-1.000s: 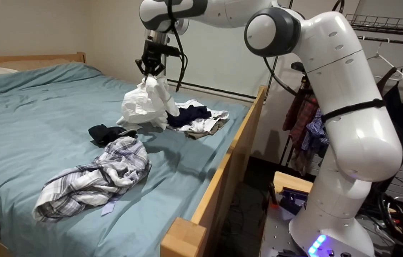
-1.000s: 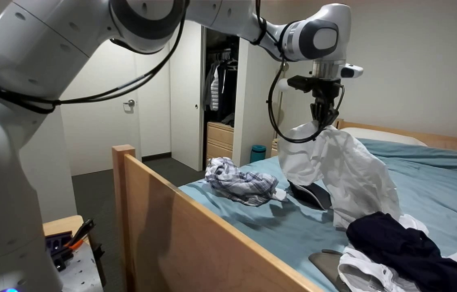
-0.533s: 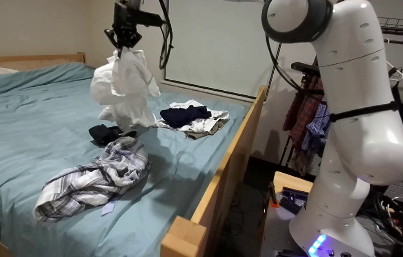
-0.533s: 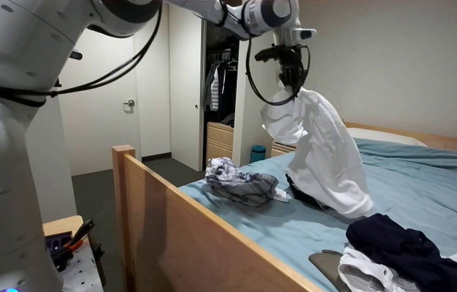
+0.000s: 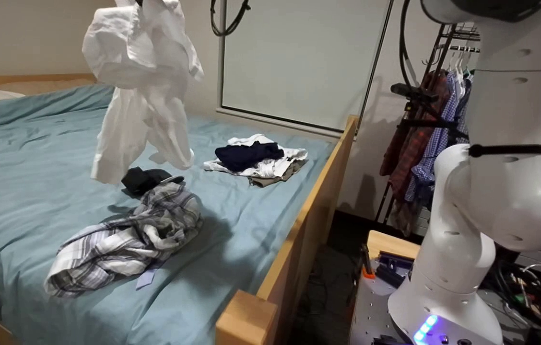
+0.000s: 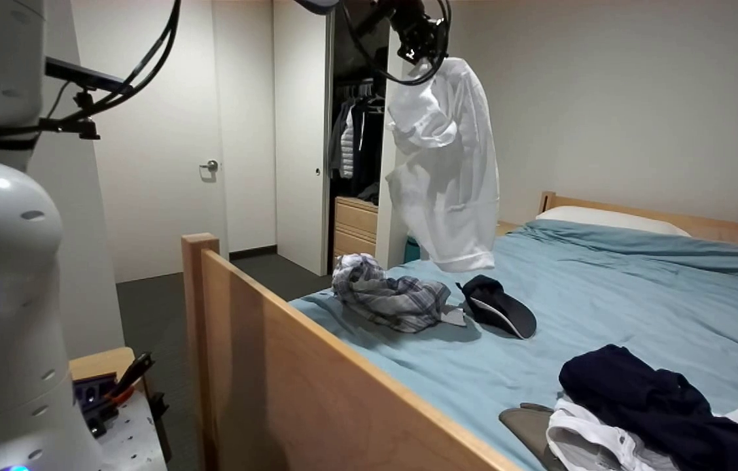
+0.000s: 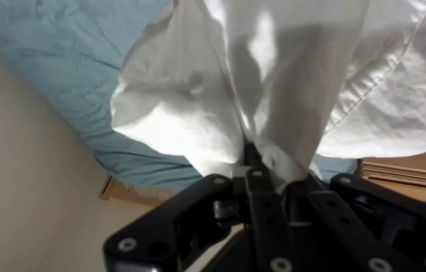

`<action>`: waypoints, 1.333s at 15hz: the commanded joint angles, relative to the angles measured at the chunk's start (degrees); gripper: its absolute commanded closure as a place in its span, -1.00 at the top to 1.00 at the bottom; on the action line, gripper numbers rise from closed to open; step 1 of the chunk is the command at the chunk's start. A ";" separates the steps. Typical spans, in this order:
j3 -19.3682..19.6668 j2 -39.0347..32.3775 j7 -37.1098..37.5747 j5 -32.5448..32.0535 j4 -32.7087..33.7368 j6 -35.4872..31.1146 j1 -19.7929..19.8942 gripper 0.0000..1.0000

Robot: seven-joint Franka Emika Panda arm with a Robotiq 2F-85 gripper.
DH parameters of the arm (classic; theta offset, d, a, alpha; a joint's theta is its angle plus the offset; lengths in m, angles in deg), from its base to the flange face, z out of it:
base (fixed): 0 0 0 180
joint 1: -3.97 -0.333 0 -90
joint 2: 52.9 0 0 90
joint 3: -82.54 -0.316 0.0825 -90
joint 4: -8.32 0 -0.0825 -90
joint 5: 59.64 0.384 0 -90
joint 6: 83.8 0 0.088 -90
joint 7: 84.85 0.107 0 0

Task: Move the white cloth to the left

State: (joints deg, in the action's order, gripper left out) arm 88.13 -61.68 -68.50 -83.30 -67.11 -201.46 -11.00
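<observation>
The white cloth (image 5: 143, 91) looks like a garment and hangs in folds in the air above the bed. It also hangs below the gripper in an exterior view (image 6: 451, 176) and fills much of the wrist view (image 7: 205, 113). My gripper (image 6: 416, 57) is shut on the top of the cloth. In the wrist view the black fingers (image 7: 273, 170) pinch a fold between them. The cloth's lower edge is over the bed near the black cap, and appears clear of the bedding. In an exterior view the gripper is almost wholly cut off by the top edge.
On the blue bedding (image 5: 35, 158) lie a black cap (image 6: 498, 309), a crumpled plaid shirt (image 5: 126, 239) and a pile of navy, white and khaki clothes (image 5: 251, 155). The wooden footboard (image 6: 316, 366) stands between the arm and the bed. A wall is behind.
My gripper has risen and moved away from the clothes pile, past the cap, carrying the white cloth. The cloth has lifted from near the bedding and now hangs longer. The cap is uncovered.
</observation>
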 commanded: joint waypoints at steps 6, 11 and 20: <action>-1.02 3.26 -5.79 -7.00 -7.39 -13.17 -2.58 -0.86; -0.80 2.19 -4.29 -6.33 -8.87 -13.27 -2.57 -0.86; -10.91 -3.72 -21.71 9.47 -16.63 -13.54 3.33 -0.86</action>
State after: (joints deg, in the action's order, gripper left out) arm 79.84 -64.67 -84.71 -77.87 -81.38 -214.61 -9.55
